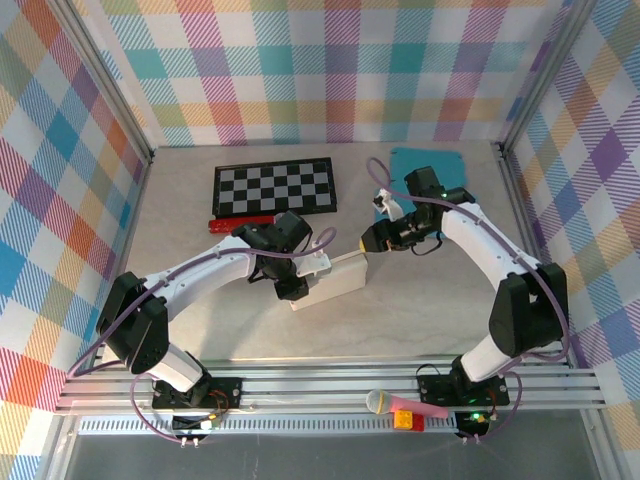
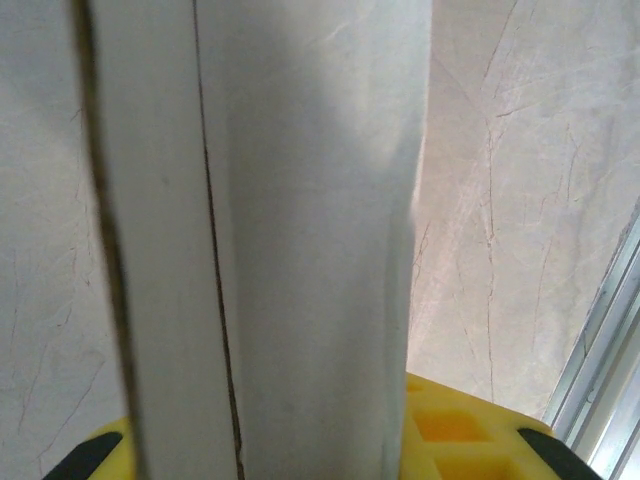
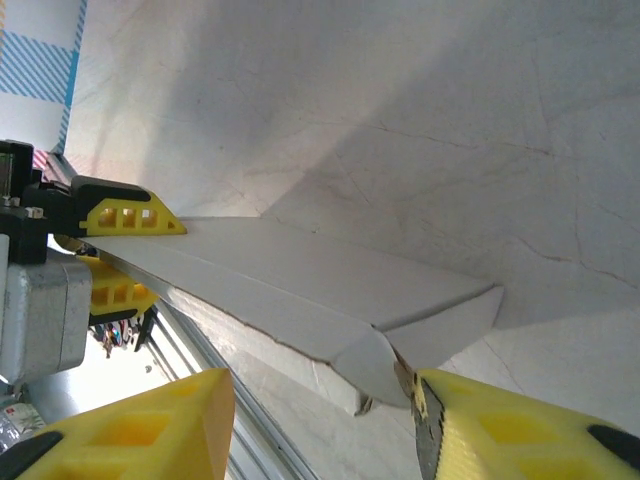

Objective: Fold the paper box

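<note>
Top view, rail (image 1: 300, 385): nearest you, along the bottom of the frame, with a pink toy microphone (image 1: 400, 404) lying on it.
Top view, paper box (image 1: 335, 280): a pale, flattish block at centre frame on the table (image 1: 420, 320), lying at a slant.
Top view, left end effector (image 1: 292, 288): set on the box's lower-left end.
Top view, right end effector (image 1: 366, 240): at the box's upper-right end; you cannot read its opening from here.
Top view, background: a chessboard (image 1: 275, 188) in the upper centre and a blue sheet (image 1: 425, 165) to its right, both well apart from the box.
Left wrist view, left end effector (image 2: 270, 455): its yellow fingers (image 2: 450, 435) flank the box (image 2: 290, 240) at the bottom edge, so it is narrow and holding the box.
Right wrist view, right end effector (image 3: 320, 400): it stands wide, holding nothing. One yellow finger (image 3: 520, 430) sits just beside the end flap (image 3: 440, 320) and the other is well clear.
Right wrist view, left end effector (image 3: 110, 220): at mid left, holding the box's far end.
Step in hand: you look to be working the end flap while the left arm steadies the body.
Next move: it likely calls for the right fingers to catch that flap and tuck it in without shifting the held box.
</note>
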Controlling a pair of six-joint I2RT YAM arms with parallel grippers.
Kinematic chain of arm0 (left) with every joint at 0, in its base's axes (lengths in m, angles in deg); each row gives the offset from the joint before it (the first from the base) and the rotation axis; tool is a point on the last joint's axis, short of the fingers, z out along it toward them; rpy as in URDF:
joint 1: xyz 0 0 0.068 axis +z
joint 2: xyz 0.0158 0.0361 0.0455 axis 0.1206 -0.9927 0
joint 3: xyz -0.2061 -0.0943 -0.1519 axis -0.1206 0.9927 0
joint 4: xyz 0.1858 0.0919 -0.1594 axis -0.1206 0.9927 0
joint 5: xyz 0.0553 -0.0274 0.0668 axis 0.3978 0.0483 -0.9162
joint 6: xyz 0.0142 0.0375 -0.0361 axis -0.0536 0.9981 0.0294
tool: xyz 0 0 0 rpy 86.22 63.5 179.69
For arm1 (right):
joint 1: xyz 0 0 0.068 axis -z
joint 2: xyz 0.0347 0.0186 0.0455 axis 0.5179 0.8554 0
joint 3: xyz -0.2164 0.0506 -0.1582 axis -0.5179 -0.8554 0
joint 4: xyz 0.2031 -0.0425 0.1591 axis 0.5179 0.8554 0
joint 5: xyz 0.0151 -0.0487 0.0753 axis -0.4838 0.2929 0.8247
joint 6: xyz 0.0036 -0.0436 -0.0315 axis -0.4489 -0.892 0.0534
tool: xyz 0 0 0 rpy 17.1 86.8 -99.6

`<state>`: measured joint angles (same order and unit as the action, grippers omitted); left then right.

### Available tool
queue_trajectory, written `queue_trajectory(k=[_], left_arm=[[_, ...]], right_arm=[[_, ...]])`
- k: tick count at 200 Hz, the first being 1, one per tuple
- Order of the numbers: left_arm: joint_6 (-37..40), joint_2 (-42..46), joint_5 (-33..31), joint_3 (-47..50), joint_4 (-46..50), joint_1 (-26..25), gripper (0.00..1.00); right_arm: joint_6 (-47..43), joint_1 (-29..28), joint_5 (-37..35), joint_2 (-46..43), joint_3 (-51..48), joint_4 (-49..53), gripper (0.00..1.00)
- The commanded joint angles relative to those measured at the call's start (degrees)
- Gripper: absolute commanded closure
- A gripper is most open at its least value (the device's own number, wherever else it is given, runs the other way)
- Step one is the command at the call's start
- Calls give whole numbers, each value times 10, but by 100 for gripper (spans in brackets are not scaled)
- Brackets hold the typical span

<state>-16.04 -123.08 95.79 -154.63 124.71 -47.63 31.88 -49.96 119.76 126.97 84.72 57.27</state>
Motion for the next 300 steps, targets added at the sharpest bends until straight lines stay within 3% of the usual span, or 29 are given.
queue_trajectory(k=[1,69,210,300], left_arm=[[11,12,13,10,28,6,74],[6,-2,8,-1,27,8,74],[4,-8,8,-8,27,10,74],[2,-12,13,-11,27,10,74]], right_arm=[[-26,-2,33,10,19,10,49],[-17,-9,42,-1,1,23,56],[-19,-41,-114,-2,28,58,76],[-25,-56,-133,10,59,71,76]])
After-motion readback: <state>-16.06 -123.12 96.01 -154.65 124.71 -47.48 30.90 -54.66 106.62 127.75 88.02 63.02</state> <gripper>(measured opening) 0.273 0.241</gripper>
